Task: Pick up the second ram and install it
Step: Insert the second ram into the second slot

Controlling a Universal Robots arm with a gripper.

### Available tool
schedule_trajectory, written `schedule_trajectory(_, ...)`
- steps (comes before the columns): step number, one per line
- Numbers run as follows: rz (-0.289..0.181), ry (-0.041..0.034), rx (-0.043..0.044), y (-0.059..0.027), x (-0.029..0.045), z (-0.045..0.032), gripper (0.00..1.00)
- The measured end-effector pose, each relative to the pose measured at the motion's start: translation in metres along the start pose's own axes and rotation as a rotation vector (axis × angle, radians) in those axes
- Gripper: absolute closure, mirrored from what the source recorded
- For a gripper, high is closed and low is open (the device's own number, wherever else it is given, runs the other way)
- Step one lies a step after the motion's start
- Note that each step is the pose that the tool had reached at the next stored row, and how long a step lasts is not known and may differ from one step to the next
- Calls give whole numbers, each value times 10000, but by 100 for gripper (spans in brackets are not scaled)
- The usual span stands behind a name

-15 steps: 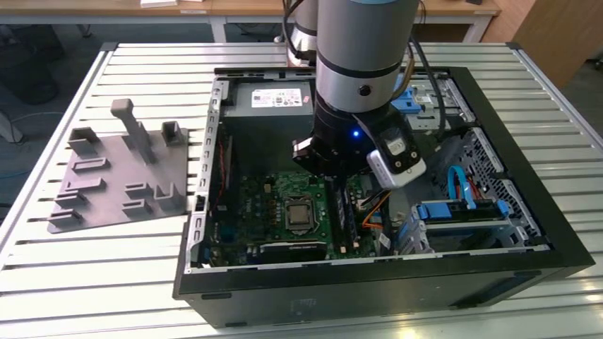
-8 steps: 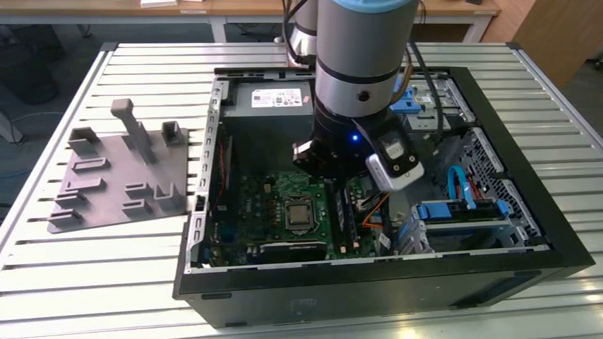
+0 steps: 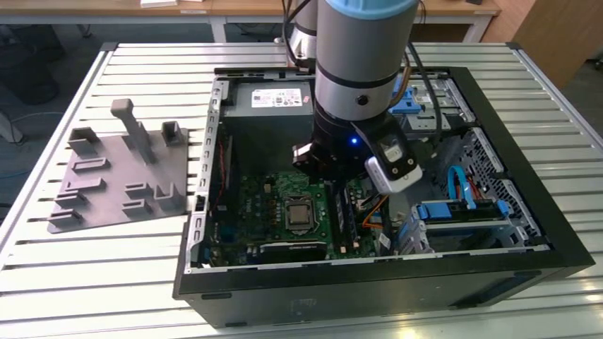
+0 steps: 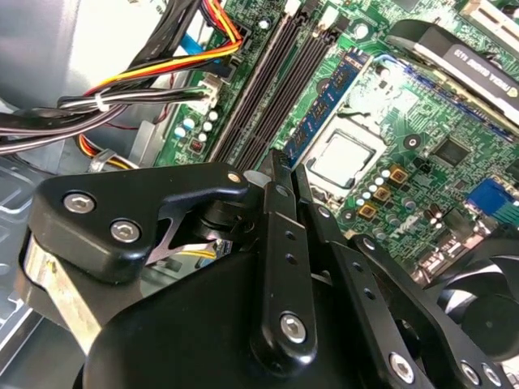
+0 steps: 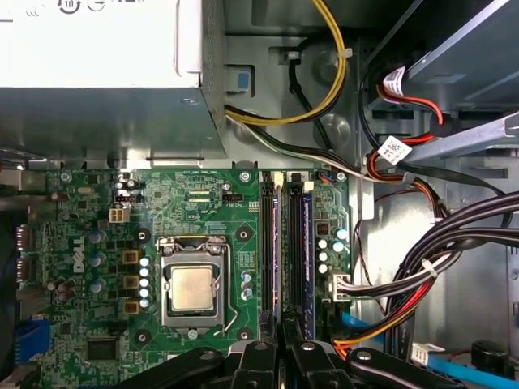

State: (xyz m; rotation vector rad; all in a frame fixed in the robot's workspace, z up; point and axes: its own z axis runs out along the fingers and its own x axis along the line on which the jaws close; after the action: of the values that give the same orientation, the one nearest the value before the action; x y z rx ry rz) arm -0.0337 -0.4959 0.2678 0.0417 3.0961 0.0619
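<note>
Inside the open computer case [image 3: 377, 289], which lies on the slatted surface [image 3: 94, 282], the arm [image 3: 363, 63] reaches down over the green motherboard [image 5: 203, 203]. The pincer [image 5: 284, 348] hangs just above the bank of long black memory slots [image 5: 266, 243]. That bank runs along the board's edge nearest the cable bundle [image 5: 422, 267], between the bundle and the CPU socket [image 5: 193, 288].

In both wrist views the pincer [image 4: 288, 182] is drawn in to a narrow gap. The second ram [image 4: 324, 105] stands on edge right at its tips and stretches away from them. It looks clamped by its flat faces, though the contact itself is hidden behind the black linkage.

The stick's [image 5: 307, 251] long axis runs parallel to the slots, toward the power supply [image 5: 97, 40] at the far edge of the case. The stick therefore lies directly below and ahead of the pincer, lined up with the slot bank, not across it. Whether it is already seated cannot be told.

The grey fixture plate [image 3: 113, 176] sits outside the case, toward the exterior view's left edge of the surface, with no stick on it.
</note>
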Motion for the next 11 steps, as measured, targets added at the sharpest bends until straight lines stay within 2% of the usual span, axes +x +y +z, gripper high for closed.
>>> schedule_trajectory(11,0,-1,-3,-1,1,20,86)
